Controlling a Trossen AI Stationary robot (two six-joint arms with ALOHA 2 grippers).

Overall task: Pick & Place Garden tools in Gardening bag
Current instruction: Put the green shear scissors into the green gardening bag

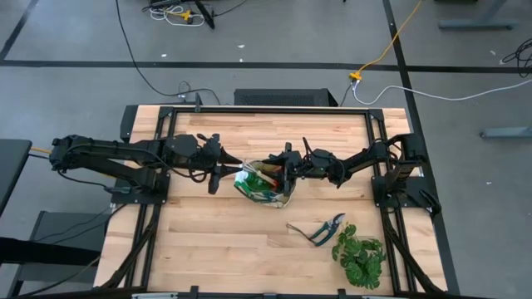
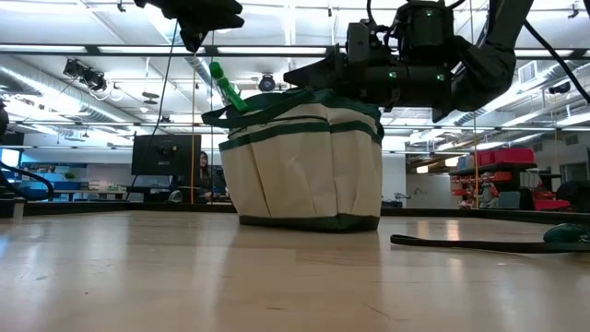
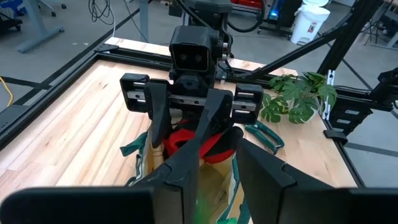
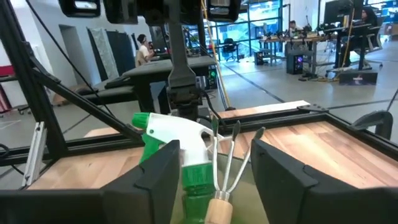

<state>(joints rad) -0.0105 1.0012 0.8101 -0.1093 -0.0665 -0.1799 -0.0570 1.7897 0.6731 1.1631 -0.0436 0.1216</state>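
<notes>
We find both arms meeting over the gardening bag [image 1: 268, 187] at mid-table, the left gripper [image 1: 218, 172] poised just off the bag's rim on its own side with fingers [image 3: 186, 163] spread and holding nothing, the right gripper [image 1: 281, 171] directly above the bag's mouth on the opposite side, its fingers [image 4: 158, 171] likewise parted and empty.

Directly ahead of the right gripper's fingers, standing up out of the bag, are the spray bottle [image 4: 180, 146] with its white nozzle and one wooden-handled hand rake [image 4: 227, 158], its prongs upright. Ahead of the left gripper's fingers, inside the bag, lie the red gloves [image 3: 199, 143] (we count them as one red bundle; we cannot separate a pair).

We judge the packing nearly done: one bottle, one rake and the gloves are in, and one tool remains out. The pruning shears [image 1: 322, 230], a single pair, lie flat on the wood well clear of the bag, on the right gripper's side and nearer the front edge, just beside the leafy plant [image 1: 359, 254], which is no part of the job.

The next move, in our reading, falls to the right arm: lift clear of the bag, swing out to the shears, come down with fingers astride the handles without brushing the plant, then carry them back to the one bag.
</notes>
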